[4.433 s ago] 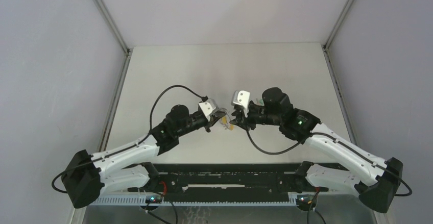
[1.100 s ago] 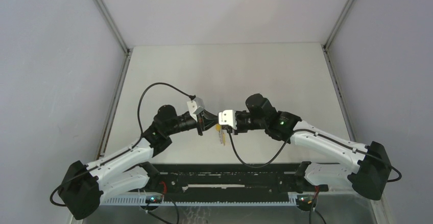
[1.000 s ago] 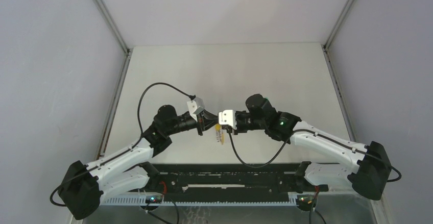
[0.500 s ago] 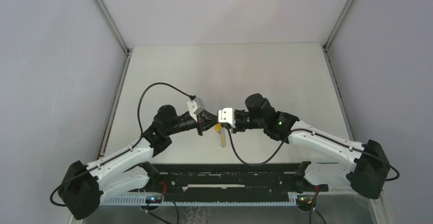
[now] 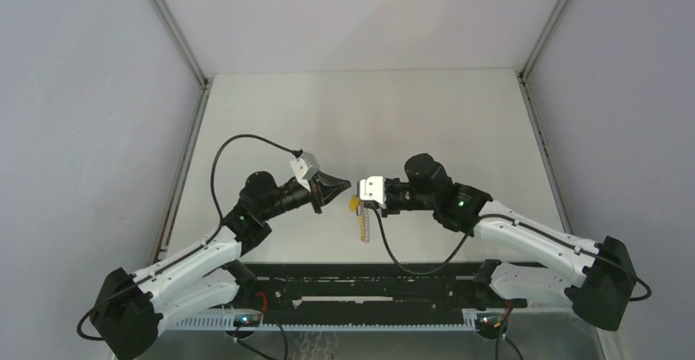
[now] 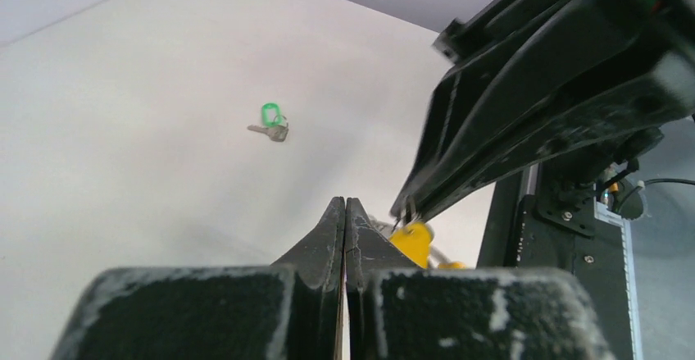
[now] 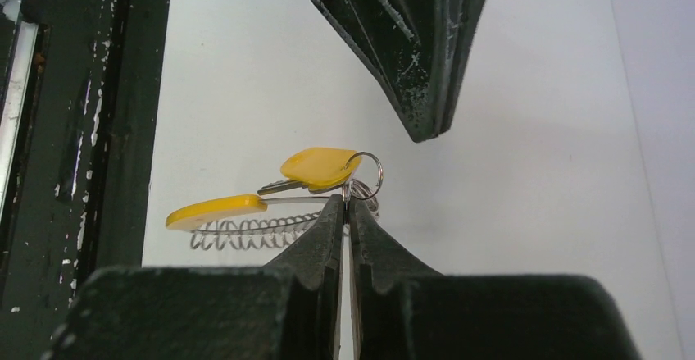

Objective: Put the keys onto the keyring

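My right gripper (image 5: 357, 202) (image 7: 345, 199) is shut on the keyring (image 7: 246, 212), holding it edge-on above the table. A yellow section (image 7: 215, 211) and coiled grey wire (image 7: 246, 232) stick out to the left. The orange-yellow-headed key (image 7: 320, 167) hangs by a small split ring (image 7: 366, 176) at the fingertips. In the top view the keyring (image 5: 365, 222) hangs below the gripper. My left gripper (image 5: 346, 186) (image 6: 345, 202) is shut and empty, a short gap left of the right gripper. The green-headed key (image 6: 271, 120) lies on the table beyond it.
A black rail (image 5: 369, 282) runs along the table's near edge, close under both grippers; it also shows in the right wrist view (image 7: 74, 130). Grey walls enclose the white table (image 5: 369, 114) on the left, right and back.
My left gripper has pulled back to the left, away from the right gripper. My right gripper has shifted slightly right and nearer with the keyring, which now hangs lower.
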